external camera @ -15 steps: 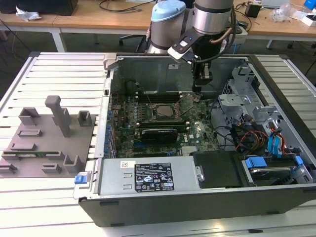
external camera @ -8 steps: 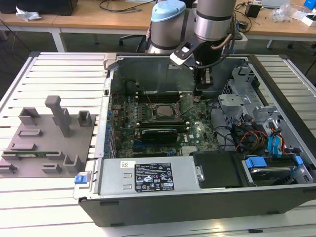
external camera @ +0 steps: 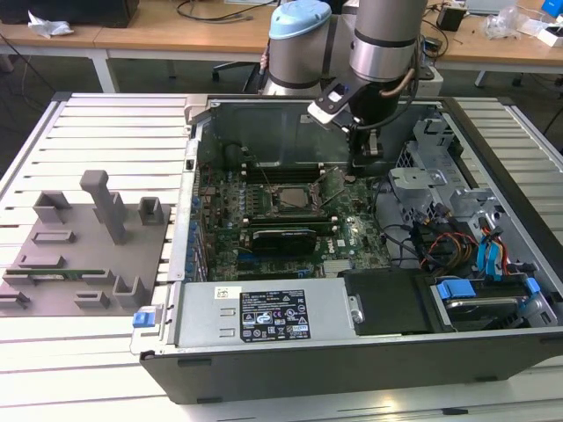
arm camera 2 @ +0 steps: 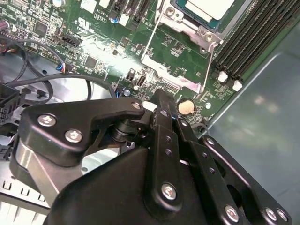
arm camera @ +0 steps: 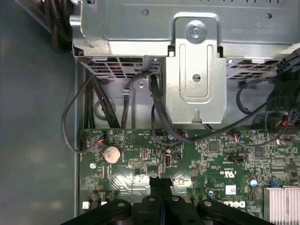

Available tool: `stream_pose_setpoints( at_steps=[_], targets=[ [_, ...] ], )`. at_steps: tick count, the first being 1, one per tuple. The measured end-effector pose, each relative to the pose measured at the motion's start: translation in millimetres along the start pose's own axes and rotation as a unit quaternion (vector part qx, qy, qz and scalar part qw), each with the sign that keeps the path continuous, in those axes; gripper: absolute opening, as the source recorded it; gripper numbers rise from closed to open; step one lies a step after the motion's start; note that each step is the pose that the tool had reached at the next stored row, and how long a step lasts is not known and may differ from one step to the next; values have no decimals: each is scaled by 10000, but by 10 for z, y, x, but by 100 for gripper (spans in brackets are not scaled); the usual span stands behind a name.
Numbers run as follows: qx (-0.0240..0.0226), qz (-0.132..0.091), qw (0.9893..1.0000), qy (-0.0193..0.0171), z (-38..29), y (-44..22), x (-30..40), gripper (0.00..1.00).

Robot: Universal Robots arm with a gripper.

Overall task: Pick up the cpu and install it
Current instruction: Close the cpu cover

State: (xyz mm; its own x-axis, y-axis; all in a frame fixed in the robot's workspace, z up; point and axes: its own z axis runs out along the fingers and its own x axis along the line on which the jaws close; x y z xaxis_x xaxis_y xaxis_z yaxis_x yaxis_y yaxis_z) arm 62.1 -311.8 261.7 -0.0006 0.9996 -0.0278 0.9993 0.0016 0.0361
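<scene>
The arm (external camera: 383, 35) reaches straight down, its hand (arm camera: 161, 182) vertical with fingers (arm camera: 154, 187) pressed together.

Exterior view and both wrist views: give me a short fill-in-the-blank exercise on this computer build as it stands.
1. The cpu sits in its ___ on the motherboard.
2. The fixture plate lies beside the case, on the exterior view's ___.
3. The gripper hangs over the motherboard near the round battery, its fingers ___ and holding nothing.

Missing words: socket; left; shut.
</scene>
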Motion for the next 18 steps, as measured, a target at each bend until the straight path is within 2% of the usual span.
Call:
stream_pose_setpoints(
  at_steps=[2, 3, 7, 18],
  targets=[
    [7, 0, 10000, 0, 37, 1, 1, 11],
    [12, 0, 10000, 0, 81, 0, 2, 11],
    [16, -1, 10000, 1, 132, -2, 4, 11],
    [16, -1, 10000, 0, 144, -19, 4, 11]
  ],
)
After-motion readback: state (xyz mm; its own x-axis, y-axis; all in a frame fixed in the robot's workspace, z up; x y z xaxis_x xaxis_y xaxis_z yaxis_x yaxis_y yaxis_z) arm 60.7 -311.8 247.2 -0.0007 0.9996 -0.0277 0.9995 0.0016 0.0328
